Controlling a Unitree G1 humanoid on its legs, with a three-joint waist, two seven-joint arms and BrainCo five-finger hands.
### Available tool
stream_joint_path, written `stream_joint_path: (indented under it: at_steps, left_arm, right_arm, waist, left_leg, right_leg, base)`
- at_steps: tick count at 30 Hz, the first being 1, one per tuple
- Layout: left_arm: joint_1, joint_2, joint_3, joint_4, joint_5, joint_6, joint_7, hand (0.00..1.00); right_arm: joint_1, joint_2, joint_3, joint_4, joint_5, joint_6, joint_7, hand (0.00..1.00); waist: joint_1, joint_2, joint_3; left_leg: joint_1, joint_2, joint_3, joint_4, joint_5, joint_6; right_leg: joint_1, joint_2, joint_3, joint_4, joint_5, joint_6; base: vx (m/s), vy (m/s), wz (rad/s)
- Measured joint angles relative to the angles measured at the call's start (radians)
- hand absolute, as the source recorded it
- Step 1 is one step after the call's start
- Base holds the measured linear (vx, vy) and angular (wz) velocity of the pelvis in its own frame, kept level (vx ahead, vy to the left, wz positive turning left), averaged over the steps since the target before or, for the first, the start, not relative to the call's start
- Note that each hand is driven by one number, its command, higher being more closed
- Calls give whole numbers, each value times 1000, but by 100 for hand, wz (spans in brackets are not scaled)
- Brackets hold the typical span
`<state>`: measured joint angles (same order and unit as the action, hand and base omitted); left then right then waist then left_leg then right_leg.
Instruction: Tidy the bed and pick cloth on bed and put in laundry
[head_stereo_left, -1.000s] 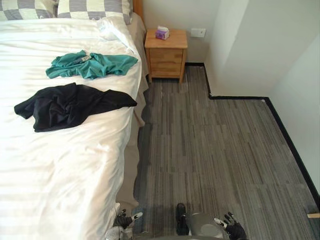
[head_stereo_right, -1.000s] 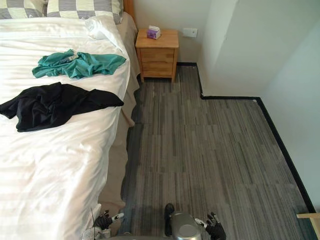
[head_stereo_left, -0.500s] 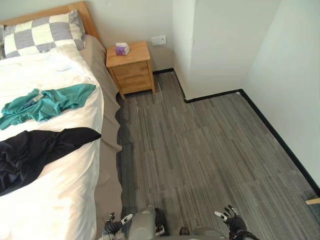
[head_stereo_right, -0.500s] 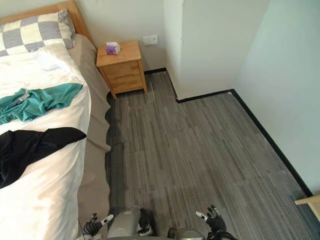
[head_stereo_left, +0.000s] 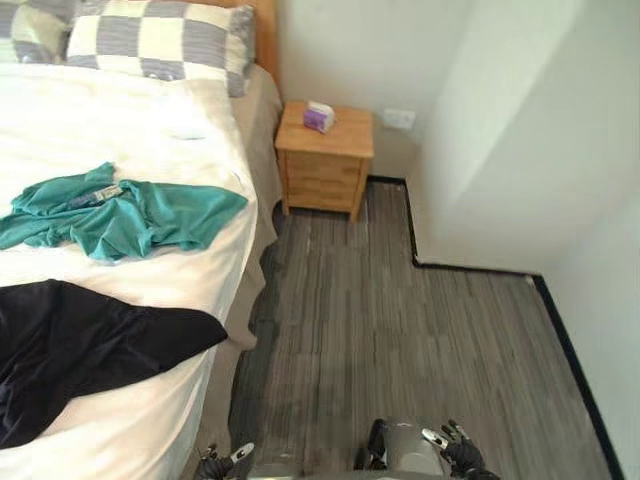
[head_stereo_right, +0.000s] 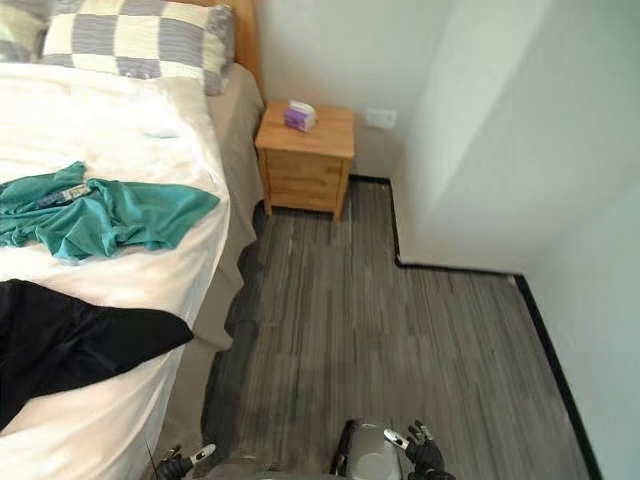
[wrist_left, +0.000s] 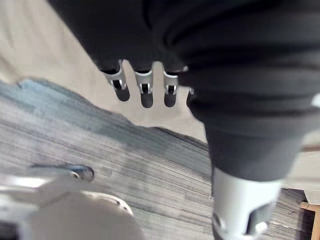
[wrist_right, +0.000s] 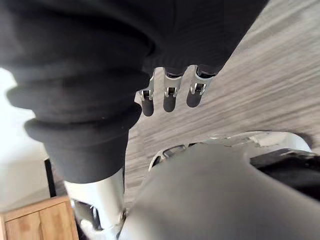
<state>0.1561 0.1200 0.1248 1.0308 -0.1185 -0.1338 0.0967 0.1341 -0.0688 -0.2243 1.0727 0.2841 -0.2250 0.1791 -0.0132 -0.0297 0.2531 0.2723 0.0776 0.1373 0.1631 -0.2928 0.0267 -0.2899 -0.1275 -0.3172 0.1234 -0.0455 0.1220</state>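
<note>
A: Cloth positions?

B: Two pieces, both on the bed (head_stereo_left: 140, 125). The teal cloth (head_stereo_left: 125, 212) lies crumpled on the white sheet, below the checked pillow (head_stereo_left: 155, 45). The black cloth (head_stereo_left: 85, 345) lies spread nearer the robot, one end reaching toward the mattress edge. The two are near each other but apart.

A: Left hand?

B: The left hand (head_stereo_left: 215, 464) hangs low beside the bed's edge, over the grey striped floor (head_stereo_left: 400, 330). Its fingers (wrist_left: 145, 94) are straight, slightly spread, and hold nothing.

A: Right hand?

B: The right hand (head_stereo_left: 462, 458) is low on the other side, well apart from the bed. Its fingers (wrist_right: 169, 99) are relaxed and apart, and it holds nothing.

A: Surroundings?

B: A wooden nightstand (head_stereo_left: 322, 168) stands beside the head of the bed, against the wall. A small purple tissue box (head_stereo_left: 319, 116) sits on top.
</note>
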Motion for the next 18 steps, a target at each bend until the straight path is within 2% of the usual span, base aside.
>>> stream_joint_path:
  at_steps: [2, 3, 4, 5, 6, 7, 8, 9, 10, 11, 12, 13, 14, 15, 16, 17, 18]
  left_arm:
    - [23, -2, 2, 1, 24, -6, 10, 0]
    - [27, -25, 19, 2, 49, -9, 21, 0]
    - [32, -39, 30, 3, 58, -12, 22, 0]
    - [39, -50, 45, 1, 67, -22, 33, 0]
    - [52, -61, 45, 2, 71, -25, 42, 0]
    - [59, -71, 45, 4, 71, -26, 41, 0]
    - [63, -88, 44, 7, 71, -32, 39, 0]
    - [63, -91, 43, 12, 70, -37, 38, 0]
    - [56, -86, 43, 14, 70, -55, 32, 0]
    - [55, -78, 42, -2, 70, -71, 23, 0]
    - [58, -76, 40, -18, 69, -78, 13, 0]
    - [65, -74, 33, -44, 56, -96, 5, 0]
    - [62, -74, 20, -61, 26, -110, -9, 0]
    - [61, -72, 12, -66, 15, -114, -11, 0]
    - [56, -66, -16, -80, -11, -117, -11, 0]
    - [49, -56, -37, -82, -23, -117, -11, 0]
    - [43, -50, -46, -82, -27, -117, -12, 0]
  right_arm:
    - [6, 5, -2, -1, 24, -1, -1, 0]
    - [8, -2, -7, -10, 42, -1, 1, 0]
    - [9, -7, -8, -13, 45, -1, -1, 0]
    - [8, -8, -9, -18, 49, -1, -4, 0]
    - [8, -30, -16, -19, 50, 4, -6, 0]
    - [7, -40, -13, -16, 48, 10, -6, 0]
    - [7, -53, -10, -5, 44, 15, -6, 0]
    - [2, -58, -10, 4, 41, 15, -4, 0]
    - [-16, -59, -11, 10, 7, 13, -1, 0]
    - [-24, -59, -8, 21, -33, 11, 5, 0]
    - [-28, -59, -7, 30, -50, 10, 13, 0]
    - [-37, -59, -5, 40, -78, 4, 24, 0]
    - [-47, -62, -3, 40, -102, -6, 29, 0]
    - [-53, -63, -1, 39, -110, -9, 36, 0]
    - [-58, -68, 10, 32, -120, -17, 43, 0]
    - [-54, -66, 14, 18, -120, -26, 42, 0]
    - [-53, -66, 16, 14, -120, -31, 41, 0]
  waist:
    - [-4, -5, -1]
    - [-27, 21, -7]
    - [-31, 32, -16]
    - [-27, 41, -19]
    - [-30, 76, -31]
    - [-28, 98, -38]
    - [-28, 124, -37]
    - [-24, 123, -31]
    - [-29, 127, -20]
    - [-26, 110, -8]
    - [-22, 101, -3]
    - [-1, 94, -1]
    - [13, 93, -1]
    - [19, 93, -1]
    - [24, 96, -3]
    - [24, 98, -4]
    - [25, 96, -6]
  left_leg:
    - [88, -11, 3, -28, -39, -44]
    - [146, 9, -12, -32, -73, -32]
    - [152, 14, -21, -11, -78, -34]
    - [119, 33, -29, 129, -77, -35]
    - [53, 78, -28, 320, -43, -38]
    - [18, 103, -29, 413, 2, -48]
    - [-58, 153, -29, 593, 182, -67]
    - [-94, 175, -30, 670, 253, -74]
    - [-181, 200, -25, 830, 177, -73]
    - [-259, 180, -19, 884, 100, -77]
    - [-291, 162, -12, 872, 73, -70]
    - [-344, 123, 12, 783, 42, -58]
    - [-390, 85, 68, 625, 36, -50]
    - [-409, 75, 119, 523, 40, -55]
    - [-429, 73, 290, 318, 69, -62]
    - [-440, 80, 473, 202, 111, -15]
    - [-442, 78, 546, 166, 119, 6]
  right_leg:
    - [-27, -4, 57, -3, 10, -16]
    - [-48, 13, 82, 117, 78, -80]
    - [-73, 14, 88, 198, 78, -84]
    - [-97, 14, 104, 306, 80, -131]
    - [-87, 41, 88, 352, 64, -153]
    - [-74, 59, 87, 358, 45, -160]
    - [-19, 106, 87, 337, -11, -173]
    - [22, 127, 91, 303, -20, -178]
    - [113, 154, 96, 232, -32, -190]
    - [210, 159, 99, 159, -36, -189]
    - [256, 156, 100, 127, -32, -180]
    - [319, 145, 99, 82, -36, -175]
    - [368, 134, 89, 43, -50, -170]
    - [385, 128, 71, 28, -56, -166]
    - [422, 124, 24, -8, -62, -162]
    - [459, 126, -41, -37, -80, -150]
    - [476, 128, -75, -43, -95, -140]
  base:
    - [624, -297, 43]
    - [675, -299, 50]
    - [677, -307, 26]
    - [629, -364, -13]
    - [623, -386, -30]
    - [618, -367, -39]
    - [629, -303, -32]
    - [633, -281, -21]
    - [714, -315, -2]
    - [573, -240, 4]
    - [635, -256, -5]
    - [479, -149, -11]
    - [465, -130, -12]
    - [465, -97, 7]
    - [487, -70, 41]
    - [494, -52, 60]
    - [517, -11, 93]
